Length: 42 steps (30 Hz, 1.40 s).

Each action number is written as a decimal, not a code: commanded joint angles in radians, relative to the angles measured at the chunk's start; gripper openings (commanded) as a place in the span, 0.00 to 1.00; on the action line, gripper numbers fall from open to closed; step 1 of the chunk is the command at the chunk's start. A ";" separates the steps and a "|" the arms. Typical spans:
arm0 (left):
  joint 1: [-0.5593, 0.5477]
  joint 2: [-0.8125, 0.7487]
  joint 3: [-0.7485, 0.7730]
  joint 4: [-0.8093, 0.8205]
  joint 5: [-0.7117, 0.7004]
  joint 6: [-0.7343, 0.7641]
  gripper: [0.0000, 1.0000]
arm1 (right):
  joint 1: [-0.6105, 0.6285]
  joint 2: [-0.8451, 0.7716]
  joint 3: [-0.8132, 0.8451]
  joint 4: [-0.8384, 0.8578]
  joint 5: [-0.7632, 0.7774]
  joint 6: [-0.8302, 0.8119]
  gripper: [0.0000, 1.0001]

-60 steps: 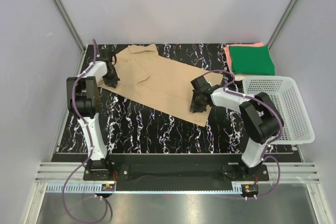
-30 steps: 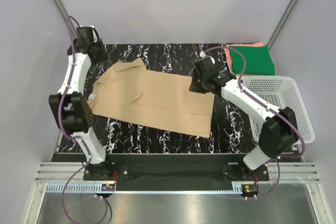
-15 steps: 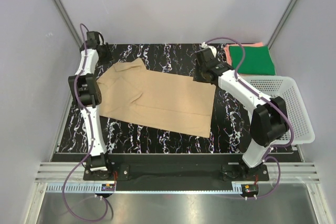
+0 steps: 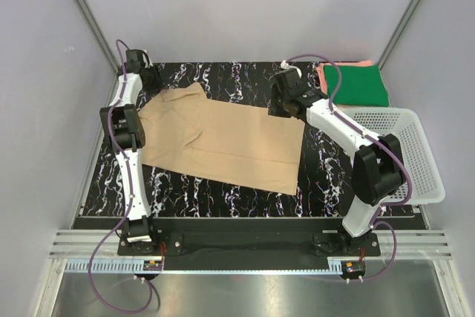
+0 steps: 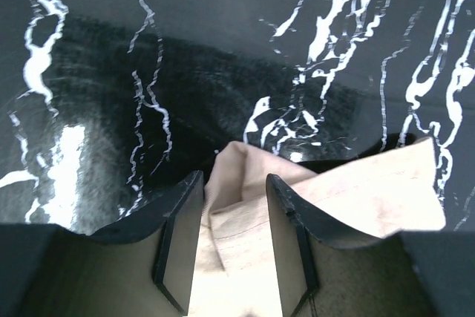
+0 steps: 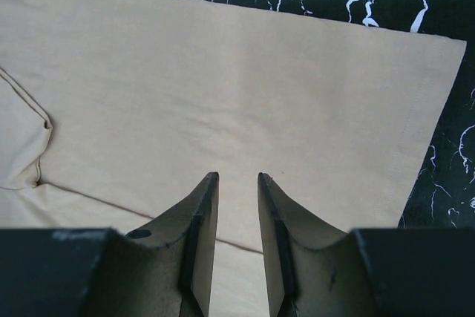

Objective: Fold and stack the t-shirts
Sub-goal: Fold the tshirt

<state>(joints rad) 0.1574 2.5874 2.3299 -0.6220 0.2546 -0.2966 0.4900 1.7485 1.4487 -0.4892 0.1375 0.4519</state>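
basket (image 4: 427, 165): white mesh, on the table (image 4: 193, 191) to the right of the tan shirt (image 4: 223, 139) and apart from it; its mesh floor shows except where the right arm hides it.
tan shirt: spread flat mid-table, collar end left, hem right.
green shirt (image 4: 356, 85): folded, beyond the tan shirt's hem at the far right corner, lying on the coral-pink shirt (image 4: 322, 79).
coral-pink shirt: folded under the green one, only its left and far edges peeking out.
left tool (image 4: 142, 78): at the tan shirt's far left corner; jaws a little apart with a bunched tip of the cloth between them; whether they pinch it cannot be told.
right tool (image 4: 280, 103): over the tan shirt's far right corner; jaws narrow but parted, nothing between them.
top view only: the basket, the two folded shirts, the tan shirt's whole outline.
left wrist view only: a raised fold of tan shirt (image 5: 234, 220) in the left tool (image 5: 234, 180), white-veined table (image 5: 223, 35) beyond.
right wrist view only: flat tan shirt (image 6: 223, 87) seen through the right tool (image 6: 237, 176), a stitched hem down its right edge, a sleeve at the left edge.
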 commanded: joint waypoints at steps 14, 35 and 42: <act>0.051 0.079 0.052 0.137 0.202 -0.055 0.32 | -0.056 -0.017 -0.005 0.043 -0.079 0.004 0.36; 0.036 0.019 -0.056 0.180 0.307 0.019 0.33 | -0.077 0.089 0.044 0.052 -0.161 0.039 0.36; 0.034 -0.095 -0.096 0.291 0.327 -0.032 0.40 | -0.088 0.268 0.214 0.052 -0.249 -0.030 0.38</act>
<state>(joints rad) 0.1970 2.6038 2.2421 -0.4015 0.5404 -0.3088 0.4126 1.9289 1.5398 -0.4679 -0.0376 0.4641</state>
